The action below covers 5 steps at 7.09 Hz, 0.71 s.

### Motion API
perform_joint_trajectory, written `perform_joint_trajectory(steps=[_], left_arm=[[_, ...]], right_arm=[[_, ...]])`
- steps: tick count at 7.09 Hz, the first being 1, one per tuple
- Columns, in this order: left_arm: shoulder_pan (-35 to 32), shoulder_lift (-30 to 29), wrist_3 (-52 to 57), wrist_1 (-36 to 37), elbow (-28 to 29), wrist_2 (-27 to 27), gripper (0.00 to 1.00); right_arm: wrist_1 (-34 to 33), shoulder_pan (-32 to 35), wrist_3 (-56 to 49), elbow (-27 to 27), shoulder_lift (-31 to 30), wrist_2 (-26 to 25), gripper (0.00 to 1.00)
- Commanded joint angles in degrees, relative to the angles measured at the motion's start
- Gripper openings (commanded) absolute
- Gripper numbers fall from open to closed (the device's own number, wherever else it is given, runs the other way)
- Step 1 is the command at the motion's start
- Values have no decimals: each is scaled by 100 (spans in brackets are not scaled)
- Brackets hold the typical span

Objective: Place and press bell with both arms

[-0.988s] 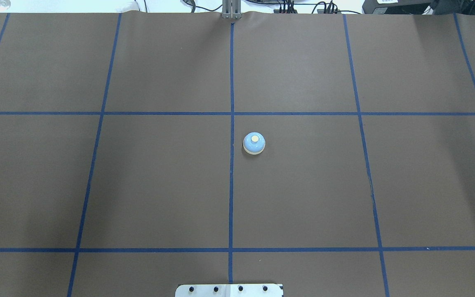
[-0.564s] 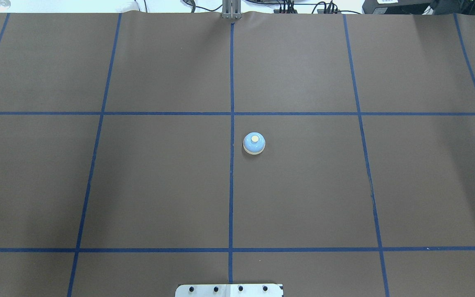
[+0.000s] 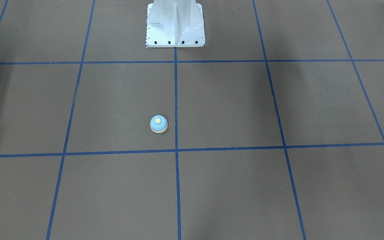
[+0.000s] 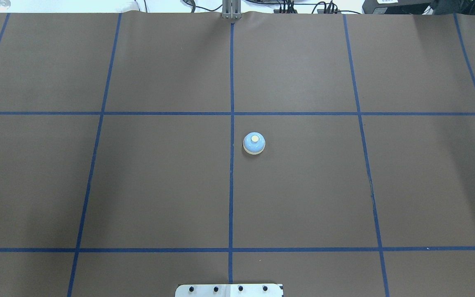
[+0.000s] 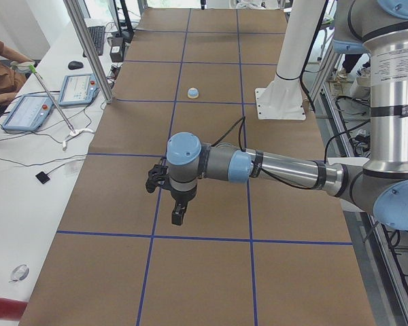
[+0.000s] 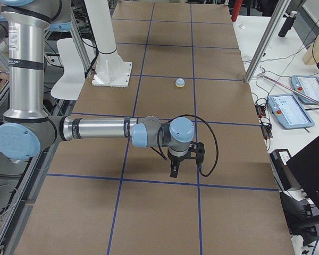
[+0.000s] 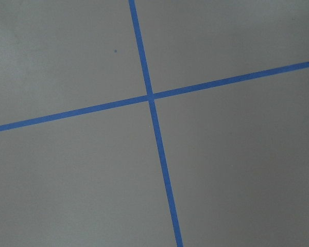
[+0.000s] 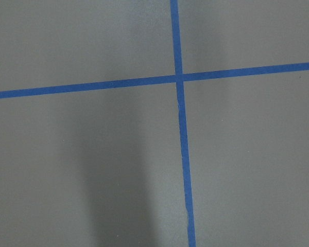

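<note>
Bell set down, neither arm on it yet

We see the tabletop with both arms held well away, the left pincer and right pincer too unclear to judge; the bell stands upright near centre, unpressed, we think.

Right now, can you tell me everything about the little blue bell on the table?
The bell is a small, shiny light-blue dome with a round cream button on top and a cream ring around its bottom. It stands upright, flat on the brown table cover, just beside the middle blue tape line, on the robot's right. Nothing touches it except the table. Neither arm is near it.
</note>
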Motion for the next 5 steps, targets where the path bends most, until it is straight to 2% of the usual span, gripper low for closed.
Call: perform_joint_trajectory(steps=[1,5], left_arm=[[6,-11,0,3,4,5,100],[-3,-37,0,3,4,-21,100]], right_arm=[[0,1,0,0,0,0,100],[9,1,0,0,-9,9,100]])
